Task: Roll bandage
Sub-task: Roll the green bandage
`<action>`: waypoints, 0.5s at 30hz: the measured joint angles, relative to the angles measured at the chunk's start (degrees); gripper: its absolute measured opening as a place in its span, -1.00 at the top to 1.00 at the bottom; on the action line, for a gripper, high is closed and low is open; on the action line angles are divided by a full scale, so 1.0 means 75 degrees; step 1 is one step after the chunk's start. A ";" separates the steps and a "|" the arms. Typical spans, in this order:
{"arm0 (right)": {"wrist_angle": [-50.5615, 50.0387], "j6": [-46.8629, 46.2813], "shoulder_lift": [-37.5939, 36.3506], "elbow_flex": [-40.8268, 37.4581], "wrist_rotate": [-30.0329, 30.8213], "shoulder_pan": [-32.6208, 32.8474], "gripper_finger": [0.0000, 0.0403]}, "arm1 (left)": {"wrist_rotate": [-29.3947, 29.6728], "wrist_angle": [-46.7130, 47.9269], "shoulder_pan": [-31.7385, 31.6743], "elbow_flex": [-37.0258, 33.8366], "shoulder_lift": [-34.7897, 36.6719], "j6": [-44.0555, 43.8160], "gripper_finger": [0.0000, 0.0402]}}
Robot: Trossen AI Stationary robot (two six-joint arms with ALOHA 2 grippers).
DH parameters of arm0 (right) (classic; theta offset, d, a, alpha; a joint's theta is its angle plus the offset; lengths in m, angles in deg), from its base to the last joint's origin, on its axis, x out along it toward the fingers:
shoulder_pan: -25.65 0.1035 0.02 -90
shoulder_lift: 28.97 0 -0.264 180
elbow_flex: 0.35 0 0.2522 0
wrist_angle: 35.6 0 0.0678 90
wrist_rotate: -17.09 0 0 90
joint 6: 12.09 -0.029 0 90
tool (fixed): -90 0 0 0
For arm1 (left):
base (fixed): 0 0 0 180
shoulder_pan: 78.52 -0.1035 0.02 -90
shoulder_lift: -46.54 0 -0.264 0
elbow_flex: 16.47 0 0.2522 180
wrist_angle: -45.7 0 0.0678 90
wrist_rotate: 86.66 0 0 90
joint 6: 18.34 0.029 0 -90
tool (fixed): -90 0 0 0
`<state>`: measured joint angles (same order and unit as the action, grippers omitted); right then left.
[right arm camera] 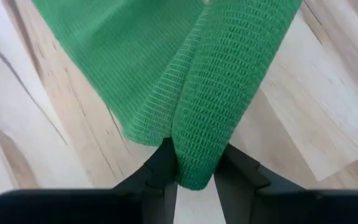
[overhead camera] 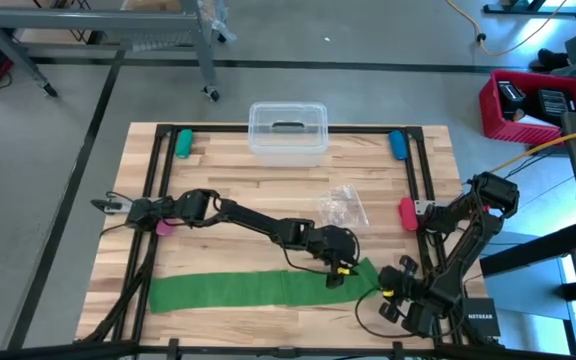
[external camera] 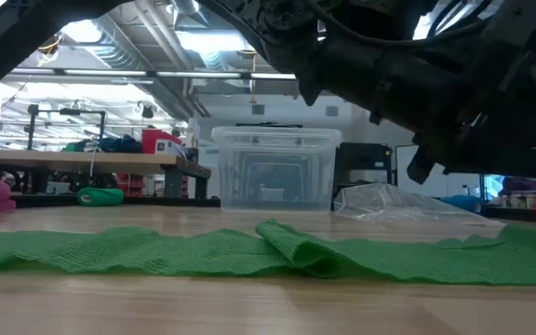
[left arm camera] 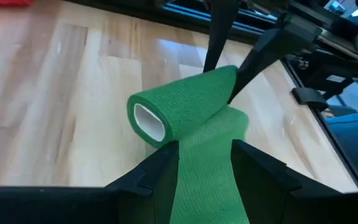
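The long, bright green strip of soft mesh fabric, the bandage (overhead camera: 238,291), lay flat along the near edge of the wooden tabletop (overhead camera: 268,200), its right end curled into a short hollow roll (left arm camera: 185,102). It looked light, limp and slightly clingy, likely to crease or unwind if let go; the rolled end seemed the best place to hold. The right pincer (right arm camera: 194,177) was pinching a fold of that end between its fingers. The left pincer (left arm camera: 201,171) stood spread, straddling the strip just beside the roll. A crumpled clear plastic bag (overhead camera: 343,208) and a clear lidded box (overhead camera: 288,132) sat well apart.
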<state>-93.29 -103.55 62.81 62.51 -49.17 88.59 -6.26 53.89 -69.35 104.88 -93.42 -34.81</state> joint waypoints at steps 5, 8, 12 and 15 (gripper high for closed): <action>-0.0026 0.0292 0.0000 0.0000 0.0037 0.0003 0.54 | -0.0010 -0.0077 -0.0010 0.0000 0.0000 -0.0150 0.30; -0.0020 0.0438 0.0000 0.0000 0.0031 0.0003 0.54 | 0.0104 0.0117 -0.0027 0.0000 0.0000 -0.0151 0.30; -0.0022 0.0439 0.0000 0.0000 0.0017 -0.0001 0.53 | 0.0196 0.0191 -0.0052 0.0003 0.0000 -0.0152 0.30; -0.0014 0.0442 -0.0003 0.0000 0.0011 0.0000 0.53 | 0.0300 0.0223 -0.0045 0.0034 0.0000 -0.0152 0.30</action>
<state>-93.39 -100.23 62.79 62.51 -49.09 88.59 -4.00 55.56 -69.69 105.14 -93.42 -35.95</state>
